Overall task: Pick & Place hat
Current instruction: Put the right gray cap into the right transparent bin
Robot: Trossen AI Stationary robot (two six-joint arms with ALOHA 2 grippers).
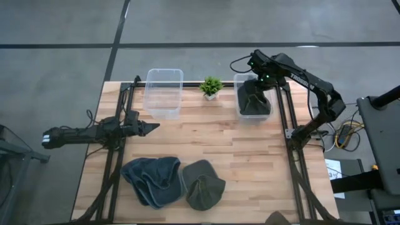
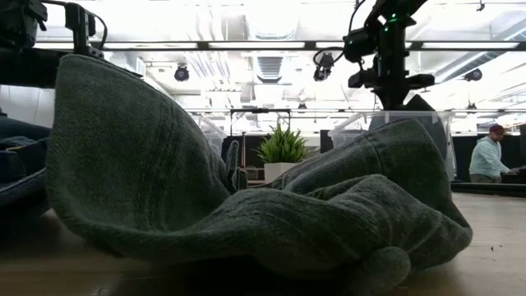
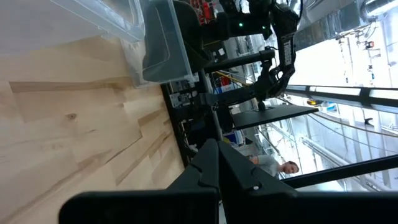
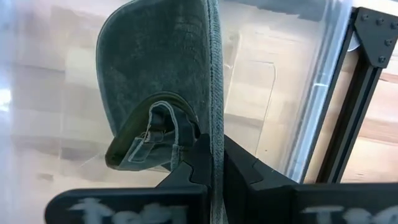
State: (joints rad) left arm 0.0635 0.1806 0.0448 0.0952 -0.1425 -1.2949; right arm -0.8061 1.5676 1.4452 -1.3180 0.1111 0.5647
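The right gripper (image 1: 258,80) was held above the clear plastic bin on the right (image 1: 237,81), its two fingers clamped on the edge of a dark green fabric cap (image 4: 160,93). In the right wrist view the cap's rim was seen pinched between the dark fingers (image 4: 239,167), with the cap hanging down inside the transparent walls; the strap at its back was visible. The grip at the rim was judged to let the cap drape freely into the bin, so that a release would drop it there. In the high view most of the cap lay within that bin, though whether it touched the bottom could not be told.

A second clear plastic bin on the left (image 1: 164,94) was seen with nothing in it. A small green potted plant (image 1: 211,87) stood between the two bins.

At the near edge of the light wooden table (image 1: 250,156), two more hats were left: a blue-grey fabric hat (image 1: 151,180) and, just beside it, another dark green fabric cap (image 1: 204,185).

The left gripper (image 1: 152,127) was parked well above the table's left side, with its fingers together and nothing between them.
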